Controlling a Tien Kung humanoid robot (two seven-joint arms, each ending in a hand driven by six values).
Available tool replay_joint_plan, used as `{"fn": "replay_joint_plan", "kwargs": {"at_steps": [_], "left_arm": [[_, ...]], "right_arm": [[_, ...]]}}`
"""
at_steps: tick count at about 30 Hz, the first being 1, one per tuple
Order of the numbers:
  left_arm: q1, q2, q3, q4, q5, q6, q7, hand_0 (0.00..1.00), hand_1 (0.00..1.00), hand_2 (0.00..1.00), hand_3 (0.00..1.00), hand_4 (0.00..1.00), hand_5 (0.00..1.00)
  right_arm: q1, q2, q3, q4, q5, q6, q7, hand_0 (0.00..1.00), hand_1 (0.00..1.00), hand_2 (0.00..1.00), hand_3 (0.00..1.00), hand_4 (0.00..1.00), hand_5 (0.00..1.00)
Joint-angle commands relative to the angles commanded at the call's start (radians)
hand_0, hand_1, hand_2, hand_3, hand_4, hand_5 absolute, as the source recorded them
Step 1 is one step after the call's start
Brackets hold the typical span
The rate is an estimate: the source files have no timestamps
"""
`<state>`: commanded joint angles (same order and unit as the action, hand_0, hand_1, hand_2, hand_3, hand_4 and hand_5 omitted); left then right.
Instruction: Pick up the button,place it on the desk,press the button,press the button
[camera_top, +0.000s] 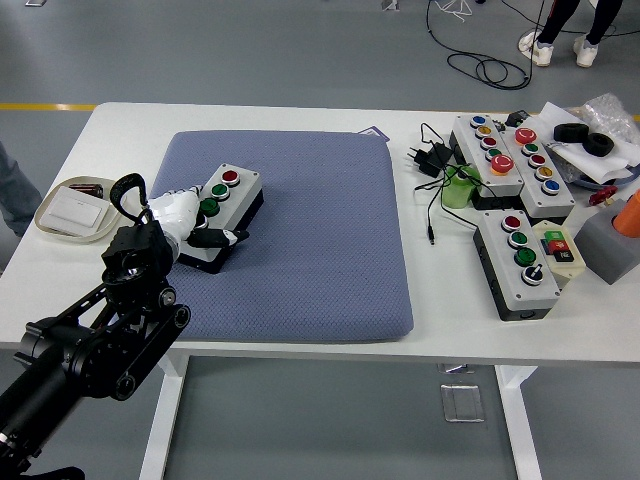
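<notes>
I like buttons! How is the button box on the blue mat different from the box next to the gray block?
The box on the mat has four controls, one partly hidden by the hand; the box by the gray block also has four controls, including a black knob. The left hand touches the mat box; nothing touches the other, which sits on the bare table. Both have red and green buttons.

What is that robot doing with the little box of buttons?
The robot's left hand is wrapped around a small button box with red and green buttons, which sits on a blue-grey mat on the white table. The hand grips the box at its near end. More button boxes and cables lie untouched on the table's right side. The right arm is out of sight.
</notes>
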<state>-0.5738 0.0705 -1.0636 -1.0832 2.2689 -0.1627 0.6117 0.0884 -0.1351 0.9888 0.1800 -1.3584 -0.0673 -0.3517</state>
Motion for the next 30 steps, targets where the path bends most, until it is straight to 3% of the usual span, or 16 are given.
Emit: {"fn": "replay_joint_plan", "kwargs": {"at_steps": [2, 3, 8, 9, 14, 15, 20, 21, 26, 27, 30], "left_arm": [[-0.002, 0.001, 0.001, 0.001, 0.000, -0.009, -0.002, 0.708, 0.889, 0.998, 0.998, 0.998, 0.521], [-0.002, 0.001, 0.001, 0.002, 0.000, -0.012, -0.003, 0.556, 0.714, 0.911, 0.998, 0.881, 0.301], [-0.009, 0.004, 0.007, 0.012, 0.000, -0.026, -0.003, 0.556, 0.714, 0.911, 0.998, 0.881, 0.301], [-0.009, 0.004, 0.006, 0.014, 0.000, -0.026, -0.003, 0.515, 0.577, 0.707, 0.998, 0.861, 0.307], [-0.016, 0.011, 0.005, 0.026, 0.000, -0.036, -0.006, 0.515, 0.577, 0.707, 0.998, 0.861, 0.307], [-0.018, 0.015, 0.005, 0.028, 0.000, -0.035, -0.008, 0.521, 0.437, 0.529, 0.973, 0.765, 0.167], [-0.025, 0.032, 0.015, 0.037, 0.000, -0.026, -0.047, 0.521, 0.437, 0.529, 0.973, 0.765, 0.167], [-0.026, 0.034, 0.017, 0.037, 0.000, -0.025, -0.053, 0.125, 0.233, 0.301, 0.765, 0.818, 0.286], [-0.029, 0.047, 0.021, 0.040, 0.000, -0.009, -0.065, 0.125, 0.233, 0.301, 0.765, 0.818, 0.286], [-0.030, 0.051, 0.022, 0.040, 0.000, -0.002, -0.072, 0.167, 0.184, 0.215, 0.591, 0.532, 0.076], [-0.034, 0.060, 0.029, 0.043, 0.000, 0.010, -0.094, 0.167, 0.184, 0.215, 0.591, 0.532, 0.076]], "right_arm": [[0.000, 0.000, 0.001, 0.000, -0.001, 0.000, 0.000, 0.643, 0.462, 0.612, 0.565, 0.309, 0.232], [0.001, 0.000, 0.001, 0.000, -0.002, 0.000, 0.000, 0.643, 0.462, 0.612, 0.565, 0.308, 0.231], [0.000, 0.000, 0.003, 0.000, -0.002, 0.000, 0.000, 0.643, 0.462, 0.612, 0.565, 0.308, 0.231], [0.000, 0.000, 0.003, 0.000, -0.002, 0.000, 0.000, 0.643, 0.461, 0.612, 0.565, 0.308, 0.231], [0.000, 0.000, 0.005, 0.000, -0.004, -0.001, 0.000, 0.643, 0.461, 0.612, 0.565, 0.308, 0.231], [0.000, 0.000, 0.005, 0.000, -0.004, -0.001, 0.000, 0.643, 0.460, 0.613, 0.565, 0.308, 0.230], [0.001, 0.001, 0.006, 0.000, -0.003, -0.002, 0.000, 0.643, 0.460, 0.613, 0.565, 0.308, 0.230], [0.001, 0.001, 0.006, 0.000, -0.002, -0.002, 0.000, 0.642, 0.460, 0.612, 0.564, 0.308, 0.229], [0.000, 0.001, 0.007, 0.000, -0.002, -0.002, -0.001, 0.642, 0.460, 0.612, 0.564, 0.308, 0.229], [0.000, 0.001, 0.008, 0.000, -0.002, -0.002, -0.001, 0.642, 0.460, 0.612, 0.564, 0.308, 0.229], [0.000, 0.001, 0.009, 0.000, -0.003, -0.002, -0.001, 0.640, 0.460, 0.612, 0.565, 0.307, 0.228]]}}
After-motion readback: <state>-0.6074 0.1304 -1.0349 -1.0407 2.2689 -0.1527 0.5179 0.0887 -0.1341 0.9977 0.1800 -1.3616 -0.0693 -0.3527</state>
